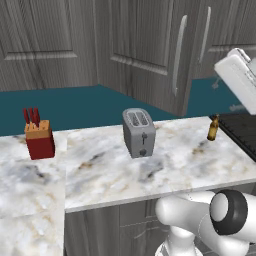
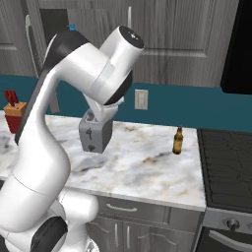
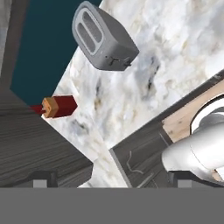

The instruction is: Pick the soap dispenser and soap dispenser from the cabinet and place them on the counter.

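gripper [image 3: 109, 183] spread wide, holding nothing, high over the marbled table [image 3: 175, 52]. a blue pump top, maybe a soap dispenser [image 2: 72, 27], peeks inside the cabinet [image 2: 54, 19]. toaster [image 1: 139, 132] stands mid-table.

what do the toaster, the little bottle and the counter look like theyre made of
Toaster: probably brushed metal, matte grey with a soft sheen. Little bottle: likely brown glass, golden amber body with a darker neck. Counter: looks like polished marble or similar stone, white with grey and tan veining and a thick pale edge.
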